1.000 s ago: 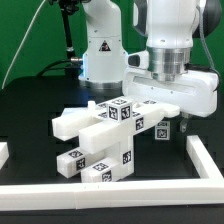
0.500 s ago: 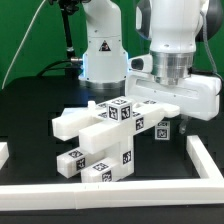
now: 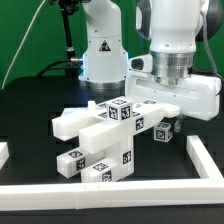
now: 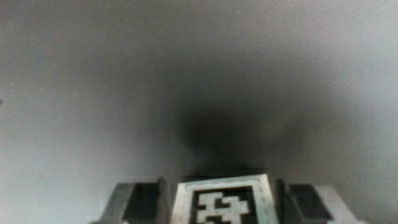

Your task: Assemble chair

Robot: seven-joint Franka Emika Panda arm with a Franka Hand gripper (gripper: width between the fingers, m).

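At the exterior view's left edge a short white border rail (image 3: 4,153) lies on the black table (image 3: 30,110), and another long rail (image 3: 100,192) runs along the front. Right of that, the chair parts (image 3: 100,140) sit clustered in the middle of the table: a flat slab (image 3: 75,122) at the left, a tagged leg bar (image 3: 85,155) angling toward the front, a blocky tagged piece (image 3: 112,168) nearest the front rail, and further tagged pieces stacked behind them near the centre. Behind the cluster stands the arm's white base (image 3: 100,45). Toward the exterior view's right, the gripper (image 3: 168,118) is down low over the right end of the cluster, its wide white body behind the nearer parts; a small tagged piece (image 3: 161,128) shows just under it. In the wrist view, a tagged white piece (image 4: 222,200) sits between the two grey fingers (image 4: 134,203), with the rest blurred; whether the fingers actually press on it cannot be told. A further rail (image 3: 205,160) closes the right side.
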